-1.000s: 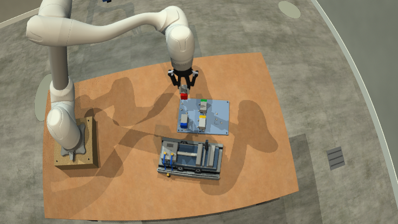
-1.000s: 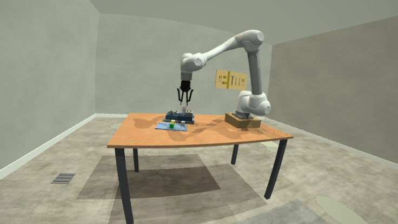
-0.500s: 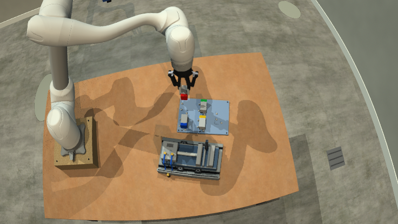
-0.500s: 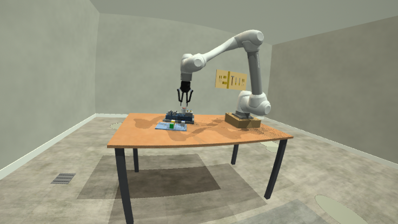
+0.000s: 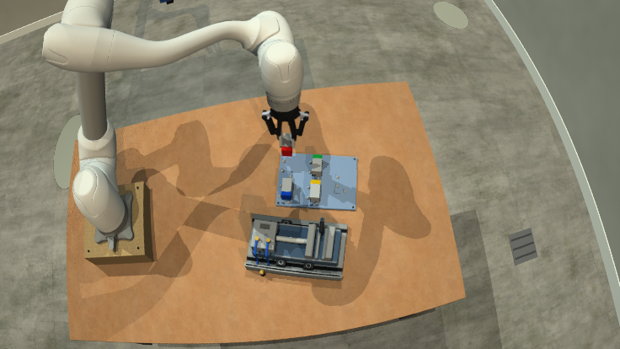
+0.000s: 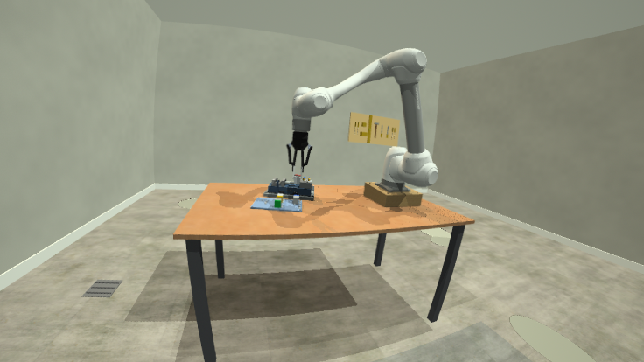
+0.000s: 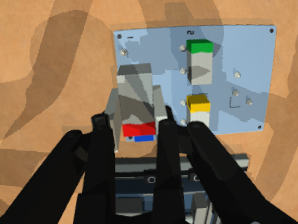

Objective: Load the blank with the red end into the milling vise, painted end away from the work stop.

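My gripper [image 5: 285,137] is shut on the grey blank with the red end [image 5: 286,147] and holds it high in the air above the far left corner of the blue infeed plate [image 5: 321,182]. In the wrist view the blank [image 7: 137,112] sits between my black fingers, its red end towards the vise. In the side view my gripper [image 6: 298,169] hangs well above the table. The milling vise [image 5: 297,246] stands near the plate, its jaws open; the block with blue hoses is at its left, the fixed jaw [image 5: 331,244] at its right.
Three other blanks lie on the infeed plate: green-ended [image 5: 317,163], yellow-ended [image 5: 315,190] and blue-ended [image 5: 286,188]. The arm's base stands on a wooden block [image 5: 117,223] at the left of the table.
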Robot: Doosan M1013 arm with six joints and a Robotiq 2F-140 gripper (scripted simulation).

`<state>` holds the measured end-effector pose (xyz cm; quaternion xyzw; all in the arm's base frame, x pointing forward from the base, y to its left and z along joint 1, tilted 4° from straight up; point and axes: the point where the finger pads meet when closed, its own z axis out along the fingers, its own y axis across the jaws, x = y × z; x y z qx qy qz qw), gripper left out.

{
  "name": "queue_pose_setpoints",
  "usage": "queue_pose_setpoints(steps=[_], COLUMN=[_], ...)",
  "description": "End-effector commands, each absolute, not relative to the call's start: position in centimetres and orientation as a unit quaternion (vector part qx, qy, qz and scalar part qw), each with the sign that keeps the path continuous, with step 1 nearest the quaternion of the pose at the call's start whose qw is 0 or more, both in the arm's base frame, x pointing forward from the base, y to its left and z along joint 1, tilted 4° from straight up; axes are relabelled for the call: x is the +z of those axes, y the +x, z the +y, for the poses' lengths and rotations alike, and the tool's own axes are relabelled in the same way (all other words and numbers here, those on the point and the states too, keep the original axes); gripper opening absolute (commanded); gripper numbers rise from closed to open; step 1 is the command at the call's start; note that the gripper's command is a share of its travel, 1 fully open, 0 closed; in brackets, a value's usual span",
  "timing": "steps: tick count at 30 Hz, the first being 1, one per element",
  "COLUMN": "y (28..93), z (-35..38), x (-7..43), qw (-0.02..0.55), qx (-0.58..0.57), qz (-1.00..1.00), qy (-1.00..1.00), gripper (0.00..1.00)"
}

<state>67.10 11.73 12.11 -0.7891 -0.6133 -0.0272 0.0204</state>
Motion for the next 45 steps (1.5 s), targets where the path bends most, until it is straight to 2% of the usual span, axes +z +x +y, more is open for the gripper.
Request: queue_pose_setpoints(steps=[1, 36, 45], y=[67.1, 67.1, 67.5], z=[11.7, 11.8, 8.8], x=[12.1, 11.8, 11.5], qw=[0.020, 0.021, 0.021], qx=[-0.027, -0.027, -0.027], qz=[-0.613, -0.592, -0.592], qy=[-0.789, -0.805, -0.805], gripper=[0.00, 0.00, 0.00])
